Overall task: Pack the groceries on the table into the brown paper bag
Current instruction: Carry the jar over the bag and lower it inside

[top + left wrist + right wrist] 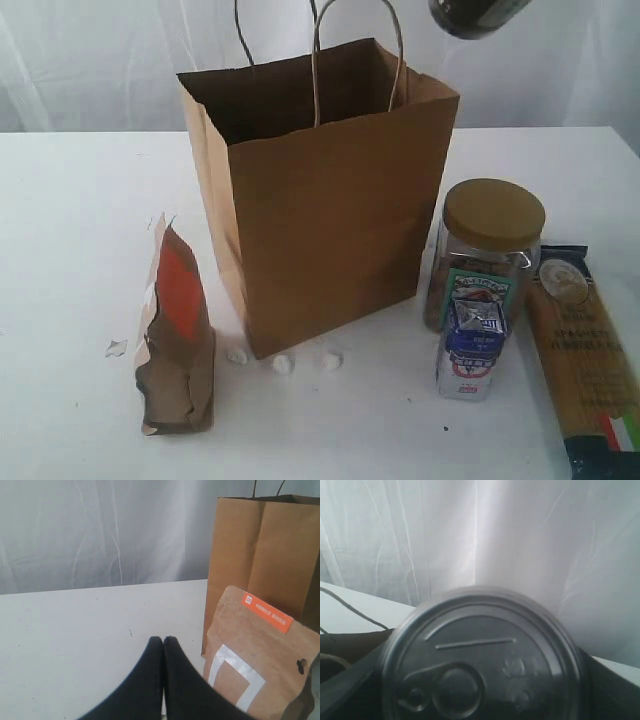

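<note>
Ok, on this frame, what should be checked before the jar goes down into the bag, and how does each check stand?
1. Dark jar held by the right gripper: ok, it hangs aloft in the grip.
2. Jar centred over the bag mouth: cannot tell. It shows above the bag's right corner, and depth is unclear.
3. Brown paper bag upright with its mouth open: ok.
4. Handles out of the mouth: ok, both stand up.
5. Room inside the bag: cannot tell, the interior is dark.
6. Left gripper out of the way: ok, it is shut and empty beside the brown pouch.
</note>
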Controlling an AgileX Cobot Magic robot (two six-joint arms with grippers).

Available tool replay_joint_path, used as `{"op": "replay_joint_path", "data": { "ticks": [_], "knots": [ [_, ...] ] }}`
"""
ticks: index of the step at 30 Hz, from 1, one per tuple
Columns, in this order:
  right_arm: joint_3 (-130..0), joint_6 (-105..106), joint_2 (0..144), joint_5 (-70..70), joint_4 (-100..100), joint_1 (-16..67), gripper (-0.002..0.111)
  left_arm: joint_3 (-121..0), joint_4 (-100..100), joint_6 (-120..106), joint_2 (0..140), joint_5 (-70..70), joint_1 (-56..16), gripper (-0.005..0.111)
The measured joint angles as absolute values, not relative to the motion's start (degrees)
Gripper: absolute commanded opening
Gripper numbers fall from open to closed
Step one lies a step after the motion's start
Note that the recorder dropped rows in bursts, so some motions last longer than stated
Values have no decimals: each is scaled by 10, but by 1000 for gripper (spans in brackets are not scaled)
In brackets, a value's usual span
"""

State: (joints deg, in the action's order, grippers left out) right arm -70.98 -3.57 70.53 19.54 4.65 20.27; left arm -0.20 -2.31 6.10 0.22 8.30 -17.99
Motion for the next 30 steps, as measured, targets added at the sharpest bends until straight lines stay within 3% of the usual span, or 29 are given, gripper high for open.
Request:
{"op": "replay_joint_path", "data": {
  "ticks": [30],
  "knots": [
    [-752, 36, 806, 208, -14, 275, 0, -2, -23, 61, 2, 83, -180, 0]
  ]
}}
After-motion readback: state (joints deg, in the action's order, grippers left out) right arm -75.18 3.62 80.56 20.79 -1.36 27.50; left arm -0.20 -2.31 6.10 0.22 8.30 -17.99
